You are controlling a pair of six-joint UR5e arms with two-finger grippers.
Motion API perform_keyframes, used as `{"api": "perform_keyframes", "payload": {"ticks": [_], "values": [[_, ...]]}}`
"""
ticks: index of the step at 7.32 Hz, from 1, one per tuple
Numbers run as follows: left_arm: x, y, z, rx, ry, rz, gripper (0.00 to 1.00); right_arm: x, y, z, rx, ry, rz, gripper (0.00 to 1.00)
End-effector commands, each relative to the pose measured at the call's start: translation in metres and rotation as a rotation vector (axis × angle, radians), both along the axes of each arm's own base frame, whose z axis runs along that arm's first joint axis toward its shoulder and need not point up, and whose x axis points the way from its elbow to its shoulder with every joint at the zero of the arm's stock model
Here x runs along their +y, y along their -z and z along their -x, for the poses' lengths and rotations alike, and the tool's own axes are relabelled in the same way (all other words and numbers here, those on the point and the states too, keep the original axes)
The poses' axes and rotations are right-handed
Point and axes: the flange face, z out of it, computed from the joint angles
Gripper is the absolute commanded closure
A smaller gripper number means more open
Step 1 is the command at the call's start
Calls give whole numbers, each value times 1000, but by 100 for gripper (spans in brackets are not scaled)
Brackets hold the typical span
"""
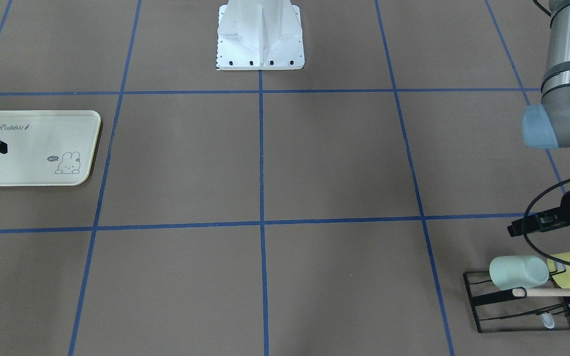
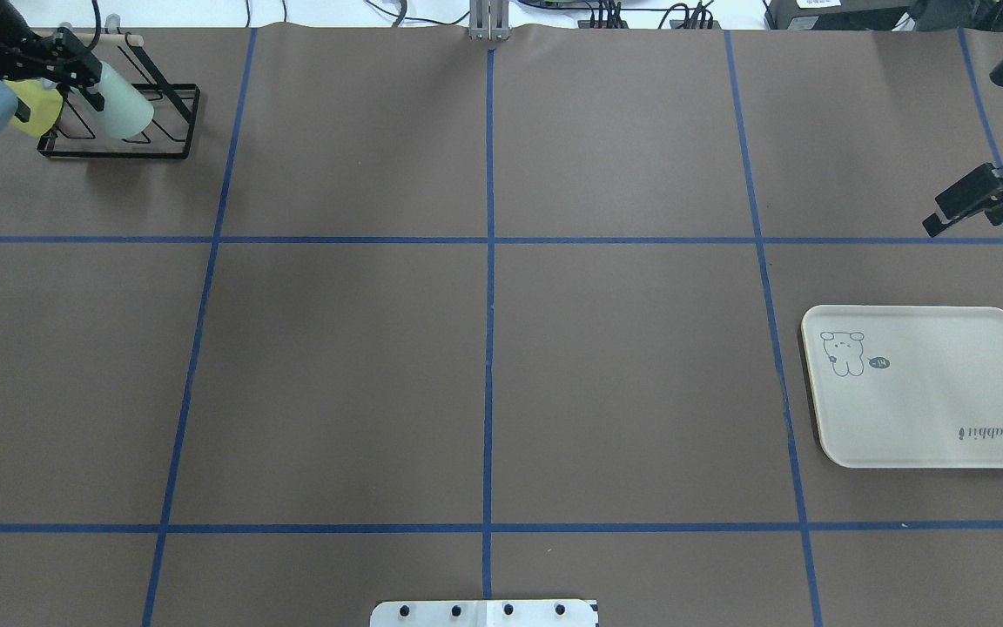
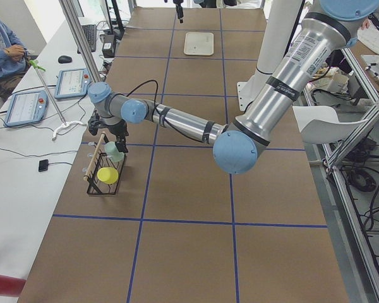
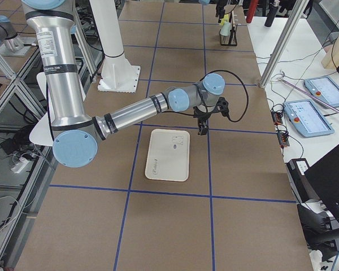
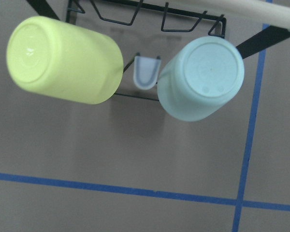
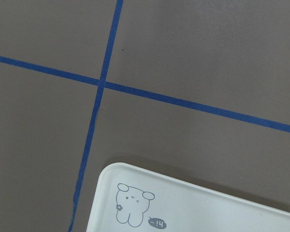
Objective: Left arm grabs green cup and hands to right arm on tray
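Observation:
The green cup (image 1: 517, 272) is pale mint and sits mouth-down and tilted on a peg of a black wire rack (image 1: 483, 301). It also shows in the overhead view (image 2: 123, 100) and the left wrist view (image 5: 203, 79), base toward the camera. My left gripper (image 1: 515, 230) hovers just above the cup, apart from it, and looks open and empty. The cream tray (image 1: 32, 148) with "Rabbit" script lies flat and bare, also seen in the overhead view (image 2: 928, 409). My right gripper (image 2: 937, 225) hangs beyond the tray's far edge, looks open and holds nothing.
A yellow-green cup (image 5: 63, 60) sits on the same rack beside the mint one. A wooden dowel (image 1: 557, 292) runs along the rack's top. The robot's white base (image 1: 260, 39) stands midway along the table's edge. Blue tape lines grid the brown table.

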Motion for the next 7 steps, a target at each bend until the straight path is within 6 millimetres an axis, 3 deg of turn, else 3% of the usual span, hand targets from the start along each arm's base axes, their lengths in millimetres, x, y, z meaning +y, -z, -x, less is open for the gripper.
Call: {"api": "perform_keyframes", "payload": {"ticks": [1,3,6,7], "values": [[-27,-1,-20,-56,1,-28,0,0,2,8,0,14,-5,0],[-31,-12,-30,-67,-4,-33,0,1,2,8,1,14,-4,0],[-46,2,-34,-103,8,-62,1,0,2,9,4,15,-7,0],[-50,-1,-32,-130,18,-78,1,0,2,10,7,14,-6,0]]}}
